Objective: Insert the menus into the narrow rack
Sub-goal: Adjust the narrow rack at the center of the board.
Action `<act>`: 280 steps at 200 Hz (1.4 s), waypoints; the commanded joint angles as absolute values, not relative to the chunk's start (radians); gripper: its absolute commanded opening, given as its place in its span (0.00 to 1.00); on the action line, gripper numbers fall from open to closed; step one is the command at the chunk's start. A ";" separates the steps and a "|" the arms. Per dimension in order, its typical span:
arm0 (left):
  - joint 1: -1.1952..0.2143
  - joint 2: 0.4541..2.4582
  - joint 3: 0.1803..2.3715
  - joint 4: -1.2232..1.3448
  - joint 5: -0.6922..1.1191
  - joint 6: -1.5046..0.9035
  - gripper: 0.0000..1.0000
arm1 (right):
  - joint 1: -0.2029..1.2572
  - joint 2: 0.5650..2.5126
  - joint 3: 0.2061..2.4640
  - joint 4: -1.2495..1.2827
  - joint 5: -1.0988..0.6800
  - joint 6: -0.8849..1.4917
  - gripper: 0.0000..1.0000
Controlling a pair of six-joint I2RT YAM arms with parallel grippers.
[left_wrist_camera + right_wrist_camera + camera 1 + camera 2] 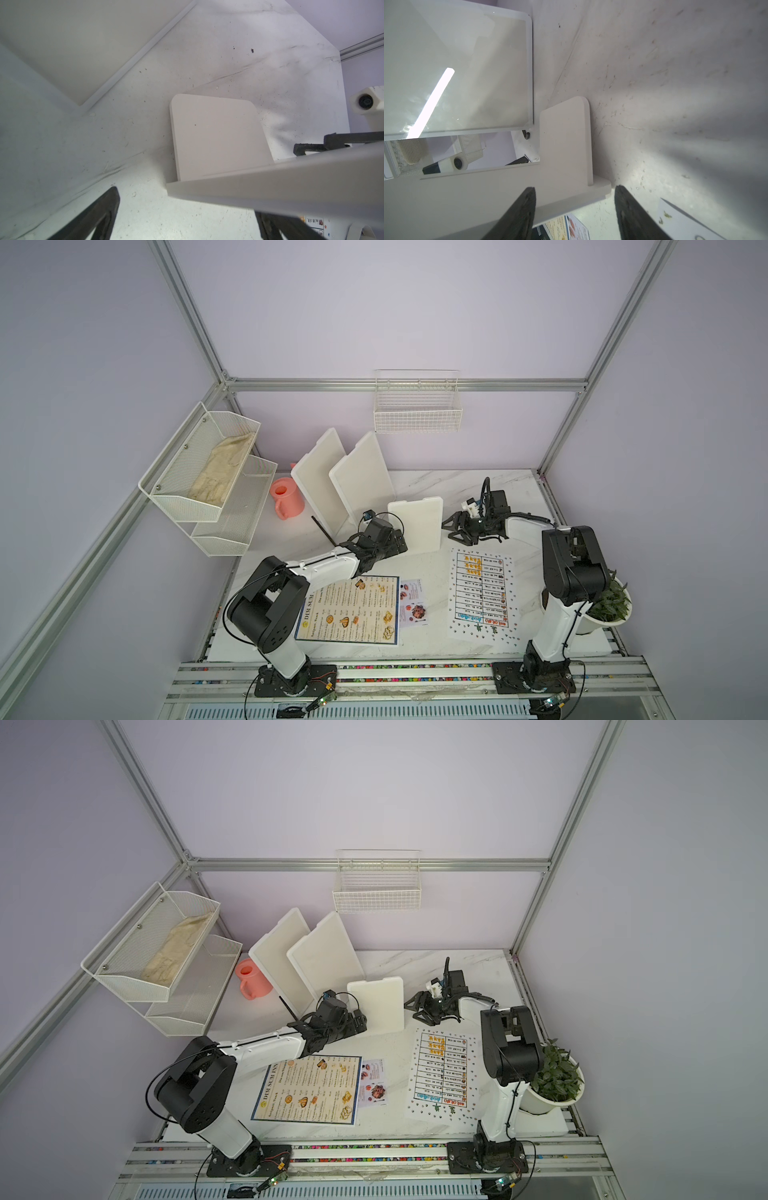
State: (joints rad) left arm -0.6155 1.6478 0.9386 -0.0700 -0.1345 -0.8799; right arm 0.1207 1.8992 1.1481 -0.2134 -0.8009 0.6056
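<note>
None of the menus was in the rack (415,526) yet. The DIM SUM sheet (353,610), the card (412,603) and the dotted sheet (482,597) all lay flat on the table (436,489), nearer my bases. I judged I was at the rack-steadying step. My left gripper (187,202) stood spread wide at one end. My right gripper (574,188) was part spread about the other end's base corner, and I could not tell whether it pressed. Next I would need to lift a thin sheet's edge and feed it upright into the slot.
</note>
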 commanded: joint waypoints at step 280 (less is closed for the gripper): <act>-0.785 1.134 0.593 -0.501 -0.037 -0.980 1.00 | 0.554 1.375 0.653 -0.237 -0.517 0.847 0.65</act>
State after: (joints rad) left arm -0.7860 1.1648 0.6243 -0.4534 -0.0093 -0.9352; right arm 0.5243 1.3918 0.6750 -0.2878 -0.5472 0.7795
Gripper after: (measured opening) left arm 0.997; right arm 0.648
